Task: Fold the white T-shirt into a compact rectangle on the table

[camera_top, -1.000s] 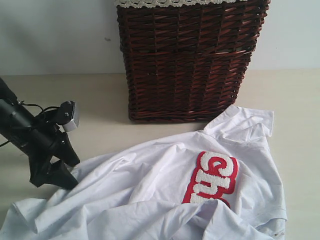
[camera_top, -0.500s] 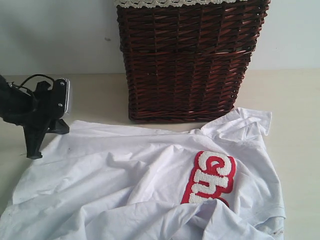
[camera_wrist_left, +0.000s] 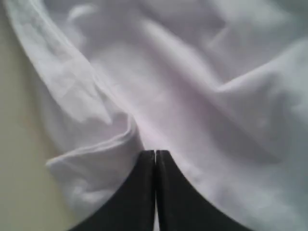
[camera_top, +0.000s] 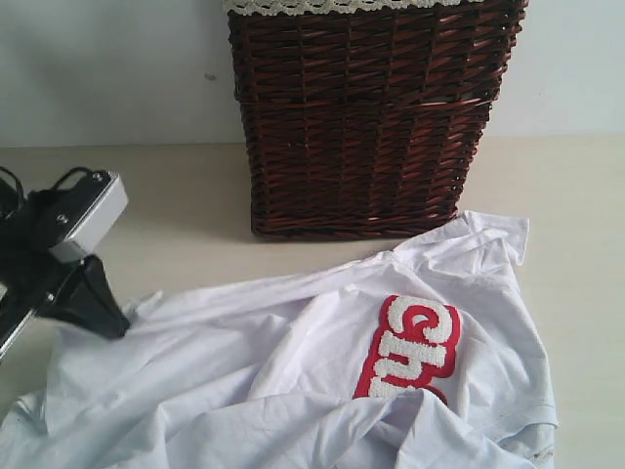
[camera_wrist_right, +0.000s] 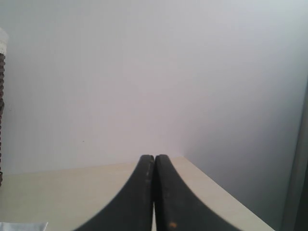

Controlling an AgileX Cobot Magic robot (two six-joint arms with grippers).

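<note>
Nearest the lens, the white T-shirt [camera_top: 293, 391], rumpled and unfolded on the table [camera_top: 176, 195], spreading away from the left jaws in loose creases. Left jaws pressed together, black fingers [camera_wrist_left: 139, 192] pinching a raised fold at the shirt's edge; wrinkled cloth fanning out just ahead of the tips, bare table to one side of them. Just behind those jaws, a grey camera housing [camera_top: 90, 215]. Well away from the left jaws, on the shirt's chest, a red patch [camera_top: 410, 347] with fuzzy white lettering, its lower end tucked under a fold. Beyond the shirt, farther again from the left jaws, a dark brown wicker basket [camera_top: 361, 117] upright on the table, cream lace trim [camera_top: 342, 6] along its rim, a sleeve lying near its base. Right jaws closed on nothing, fingers [camera_wrist_right: 139, 192] meeting tip to tip above bare table. Straight ahead of them, at the table's far edge, the plain pale wall [camera_top: 98, 68].
</note>
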